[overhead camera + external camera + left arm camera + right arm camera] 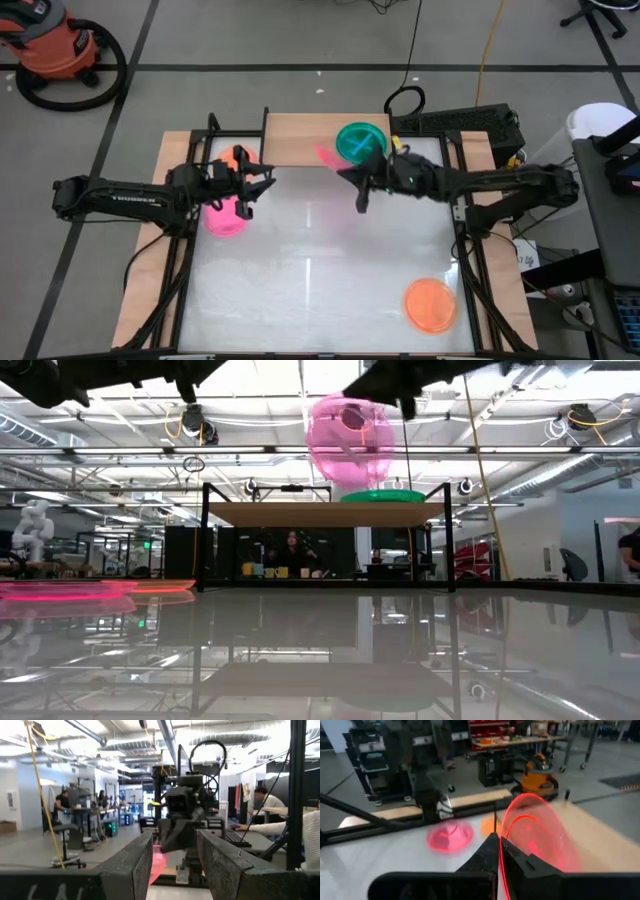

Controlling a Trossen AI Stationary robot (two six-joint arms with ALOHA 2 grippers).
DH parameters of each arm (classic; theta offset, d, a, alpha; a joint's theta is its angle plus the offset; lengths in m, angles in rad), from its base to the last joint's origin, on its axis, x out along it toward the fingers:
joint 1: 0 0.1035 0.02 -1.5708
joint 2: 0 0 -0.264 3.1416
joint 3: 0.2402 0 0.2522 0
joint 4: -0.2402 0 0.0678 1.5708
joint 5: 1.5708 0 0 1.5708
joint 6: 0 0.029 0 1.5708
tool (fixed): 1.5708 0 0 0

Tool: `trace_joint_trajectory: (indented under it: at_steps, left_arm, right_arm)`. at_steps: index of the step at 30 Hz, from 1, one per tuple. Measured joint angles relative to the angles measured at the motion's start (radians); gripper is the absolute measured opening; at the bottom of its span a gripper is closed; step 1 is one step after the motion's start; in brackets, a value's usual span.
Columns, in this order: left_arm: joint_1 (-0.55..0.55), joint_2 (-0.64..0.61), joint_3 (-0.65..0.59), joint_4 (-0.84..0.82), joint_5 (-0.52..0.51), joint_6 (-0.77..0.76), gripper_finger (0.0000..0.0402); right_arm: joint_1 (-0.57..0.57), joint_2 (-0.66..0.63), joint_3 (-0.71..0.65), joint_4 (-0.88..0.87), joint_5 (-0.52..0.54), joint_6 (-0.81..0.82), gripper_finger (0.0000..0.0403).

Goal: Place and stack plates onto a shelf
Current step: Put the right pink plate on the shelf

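Note:
My right gripper (345, 172) (499, 845) is shut on a pink plate (328, 155) (350, 438), raised over the near edge of the shelf (300, 138) (320, 513). A green plate (360, 140) (385, 495) lies flat on the shelf's wooden top. My left gripper (258, 192) (175, 865) is open in the air, holding nothing, over the table's left part. Beside it, a second pink plate (225, 216) (450, 836) lies on the table with an orange plate (238, 155) (487, 826) just beyond it. Another orange plate (430, 305) lies near the front right corner. My right gripper pinches the pink plate's rim (502, 832) between its two fingers, at the plate's edge nearest the wrist. The fingers come from the table's right, pointing left. The plate is lifted clear and stands on edge, tilted, above the shelf top.
The shelf stands at the table's far edge on thin black legs (205, 540). A black frame (185, 270) runs along both sides of the white tabletop (320, 270). An orange vacuum (55, 45) sits on the floor beyond.

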Motion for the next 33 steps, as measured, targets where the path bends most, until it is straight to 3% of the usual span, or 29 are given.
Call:
trace_joint_trajectory:
  at_steps: [13,20,33]
  left_arm:
    - [0.004,0.0,0.0,0.076,-0.011,0.157,0.0161]
    - [0.012,-0.001,0.017,0.071,-0.017,0.155,0.0161]
    - [0.013,0.0,0.017,0.06,-0.03,0.143,0.0161]
  right_arm:
    - [-0.134,0.328,0.392,-0.045,-0.238,-0.09,0.0]
    - [-0.198,0.457,0.499,-0.155,-0.228,-0.184,0.0]
    - [-0.199,0.547,0.502,-0.232,-0.178,-0.327,0.0]
